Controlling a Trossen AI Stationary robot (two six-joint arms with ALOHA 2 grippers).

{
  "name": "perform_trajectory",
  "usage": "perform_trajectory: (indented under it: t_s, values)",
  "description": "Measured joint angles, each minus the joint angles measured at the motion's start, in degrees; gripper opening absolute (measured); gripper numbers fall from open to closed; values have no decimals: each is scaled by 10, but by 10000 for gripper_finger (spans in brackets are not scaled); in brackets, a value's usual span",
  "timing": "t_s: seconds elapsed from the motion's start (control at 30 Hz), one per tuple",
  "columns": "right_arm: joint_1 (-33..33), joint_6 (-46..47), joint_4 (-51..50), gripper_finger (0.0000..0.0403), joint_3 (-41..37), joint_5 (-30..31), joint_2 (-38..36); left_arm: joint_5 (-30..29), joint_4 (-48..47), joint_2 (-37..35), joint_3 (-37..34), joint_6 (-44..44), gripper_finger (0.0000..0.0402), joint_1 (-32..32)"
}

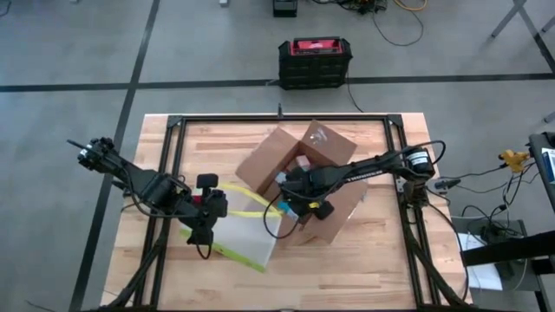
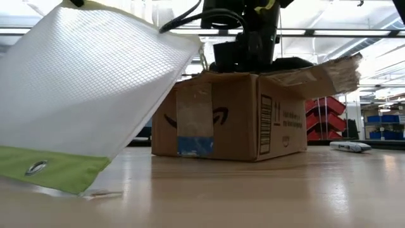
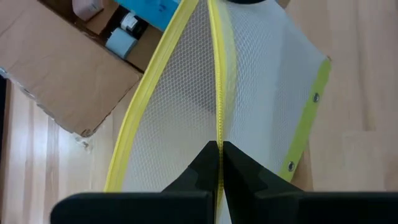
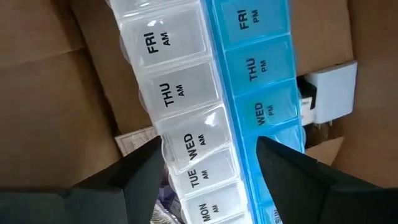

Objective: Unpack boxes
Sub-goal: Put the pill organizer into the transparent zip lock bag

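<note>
The brown cardboard box [image 1: 334, 147] [image 2: 228, 120] stands open in the middle of the table, flaps spread. My right gripper [image 1: 290, 186] [image 4: 208, 155] reaches down into it, open. Its fingers hang over a weekly pill organizer [image 4: 211, 93] with a clear AM row and a blue PM row; I cannot tell whether they touch it. Left of the box, my left gripper [image 1: 212, 208] [image 3: 221, 152] is shut on a clear mesh pouch with yellow edges [image 1: 247, 234] [image 2: 82, 95] [image 3: 261, 81]. My left gripper pinches the pouch's yellow zipper edge [image 3: 219, 134] between its two fingers, which slant down from the table's left. The pouch hangs tilted below them. Its lower yellow-green band [image 2: 44, 168] rests on the table.
A white plug block [image 4: 329, 93] lies in the box beside the organizer. A black frame [image 1: 173, 173] runs around the work area. A black and red case [image 1: 315, 61] sits on the floor beyond the far edge. A small pale object [image 2: 350, 147] lies right of the box.
</note>
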Motion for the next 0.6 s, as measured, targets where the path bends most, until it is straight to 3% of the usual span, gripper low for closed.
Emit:
perform_trajectory:
  t_s: [0.17,0.37,0.6]
  values:
    - [-2,9,9,197,0,41,0,-2,2,0,0,5,0,0]
    - [-3,9,24,142,3,42,0,-2,4,0,0,13,0,0]
    - [-9,9,47,22,3,40,0,-2,4,-3,0,69,0,0]
